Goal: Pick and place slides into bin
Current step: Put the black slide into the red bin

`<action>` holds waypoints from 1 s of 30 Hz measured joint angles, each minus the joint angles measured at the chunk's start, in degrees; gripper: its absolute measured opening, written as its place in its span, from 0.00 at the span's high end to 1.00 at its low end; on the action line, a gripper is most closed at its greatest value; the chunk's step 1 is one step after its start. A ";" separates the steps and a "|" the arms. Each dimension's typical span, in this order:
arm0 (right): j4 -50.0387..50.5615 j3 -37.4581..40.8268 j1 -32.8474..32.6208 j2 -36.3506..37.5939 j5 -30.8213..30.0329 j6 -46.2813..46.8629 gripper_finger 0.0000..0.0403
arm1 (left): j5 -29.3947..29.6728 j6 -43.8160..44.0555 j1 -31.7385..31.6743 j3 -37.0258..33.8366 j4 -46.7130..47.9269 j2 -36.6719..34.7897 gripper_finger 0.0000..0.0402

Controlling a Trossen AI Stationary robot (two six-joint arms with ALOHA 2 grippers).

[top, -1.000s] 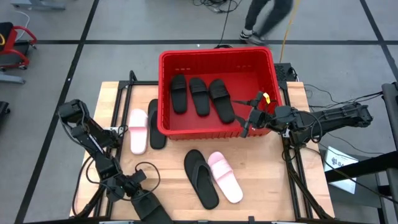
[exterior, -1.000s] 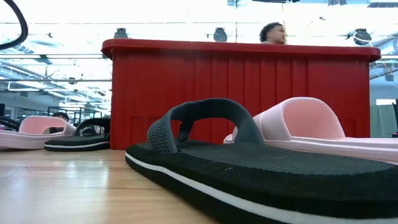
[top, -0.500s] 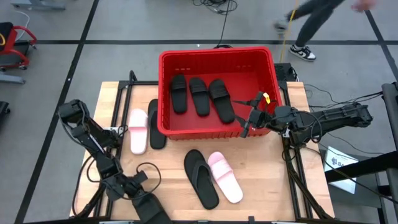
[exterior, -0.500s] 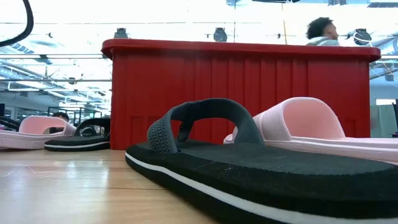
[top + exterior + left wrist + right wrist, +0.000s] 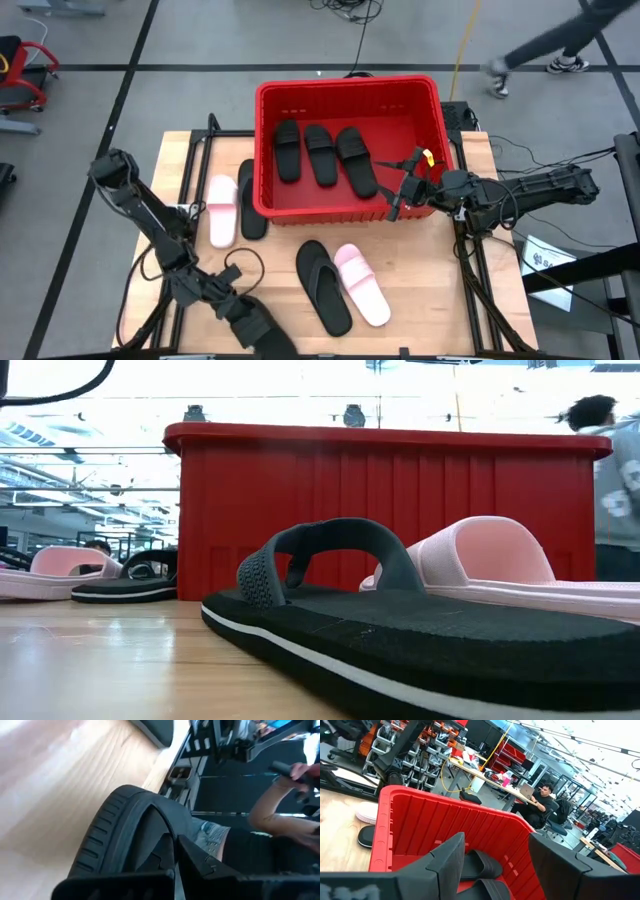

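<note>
Looking straight down, the high view shows three black slides lying side by side in the red bin. Four more wait on the table: a pink slide and a black one just left of the bin, a black thong sandal touching a second pink slide in front of it. The left gripper sits at the table's near edge; the right gripper hangs over the bin's near right corner.

From table height, the low view shows the thong's arched strap standing clear of its sole, probably the best hold: the rubber looks light, matte and bendy, so a toe-end pinch would likely droop.

Through the left wrist view, the left fingers are clenched on a black sandal.

Through the right wrist view, the right fingers stand spread and empty above the bin.
</note>
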State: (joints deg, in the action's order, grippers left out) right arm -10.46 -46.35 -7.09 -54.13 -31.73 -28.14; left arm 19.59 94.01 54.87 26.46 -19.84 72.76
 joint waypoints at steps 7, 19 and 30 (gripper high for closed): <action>0.02 0.00 0.00 0.00 0.02 -0.02 0.48 | 2.76 -2.99 -3.96 0.00 10.54 -12.18 1.00; 0.24 0.87 0.00 -0.04 4.33 -5.73 0.48 | 5.72 -15.27 -13.05 2.86 23.18 -28.93 1.00; -3.89 0.87 -0.04 -0.02 6.51 -7.68 0.48 | 6.27 -36.91 -23.81 20.98 35.77 -28.80 1.00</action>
State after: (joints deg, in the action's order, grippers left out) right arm -14.35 -45.47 -7.14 -54.15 -25.21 -35.82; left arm 25.86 57.10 31.07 47.43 15.93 43.96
